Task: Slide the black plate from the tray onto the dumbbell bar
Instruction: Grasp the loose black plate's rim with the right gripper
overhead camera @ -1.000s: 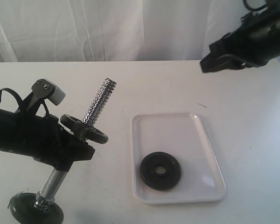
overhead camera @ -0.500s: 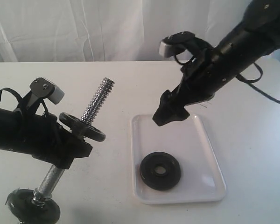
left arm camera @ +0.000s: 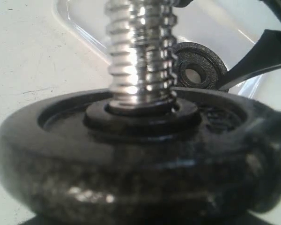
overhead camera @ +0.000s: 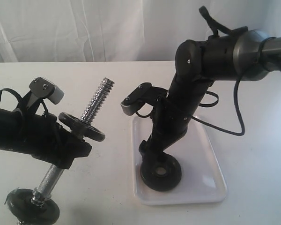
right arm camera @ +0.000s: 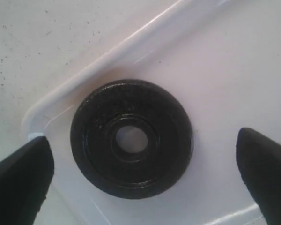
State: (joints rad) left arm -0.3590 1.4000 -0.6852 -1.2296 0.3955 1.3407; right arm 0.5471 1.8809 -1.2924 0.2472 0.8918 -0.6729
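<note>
The black plate (overhead camera: 161,172) lies flat in the white tray (overhead camera: 210,145), near its front left corner. My right gripper (overhead camera: 152,151) hangs just above the plate. It is open, and in the right wrist view its two fingertips (right arm camera: 25,171) stand on either side of the plate (right arm camera: 131,138) without touching it. My left gripper (overhead camera: 70,150) is shut on the dumbbell bar (overhead camera: 96,105) and holds it tilted, threaded end up and towards the tray. One round black plate sits just above the grip and another (overhead camera: 32,212) at the low end. In the left wrist view the bar's upper plate hides the jaws.
The white table (overhead camera: 253,117) runs back to a white curtain (overhead camera: 107,28). The right arm's cable (overhead camera: 234,126) loops over the table beside the tray's far right corner. The right arm's wrist camera block (overhead camera: 136,97) juts out towards the bar's tip.
The right arm has swung down from the upper right to just over the plate in the tray. The left arm and the bar have barely moved.
</note>
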